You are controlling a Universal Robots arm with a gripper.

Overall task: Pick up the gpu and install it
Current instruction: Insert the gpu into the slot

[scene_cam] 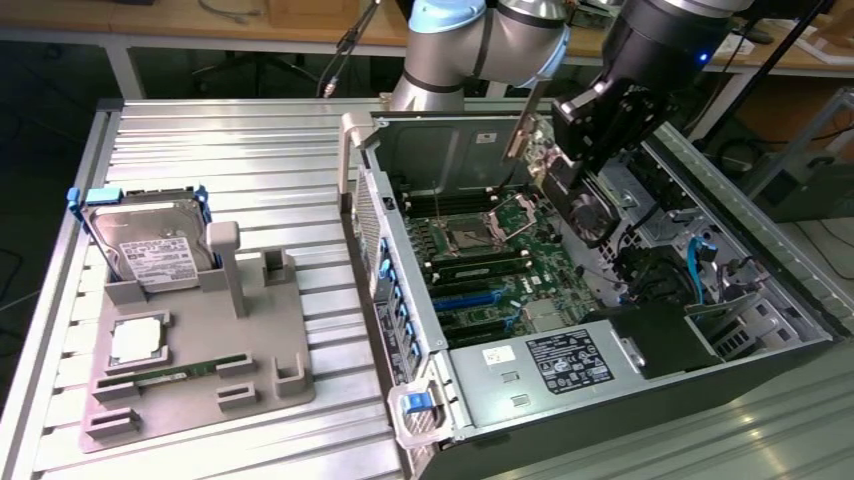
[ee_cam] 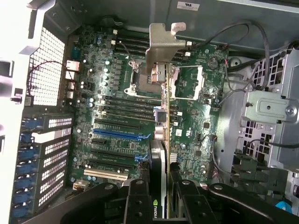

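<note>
Your gripper (ee_cam: 161, 189) is clenched on the gpu (ee_cam: 158, 151), which stands edge-on between its fingers above the motherboard (ee_cam: 117, 107) (silvery bracket (ee_cam: 161, 44) at the far end). The card looks crosswise to the blue slot (ee_cam: 117, 133), so I think you should align it and lower it slowly.

an open computer case (scene_cam: 461, 150) is laid on a table (scene_cam: 200, 150) at the exterior view's right, and a holder (scene_cam: 200, 340) is laid beside it at the exterior view's left. in the holder a hard drive (scene_cam: 147, 245) is stood upright at the far end, a processor (scene_cam: 138, 340) is laid flat before it, and a memory stick (scene_cam: 174, 372) is laid nearer still. inside the case the gpu (ee_cam: 161, 135) is held on edge in the gripper (ee_cam: 161, 186) above the motherboard (scene_cam: 481, 290). a power supply (scene_cam: 567, 362) is seated at the case's near end.
</note>
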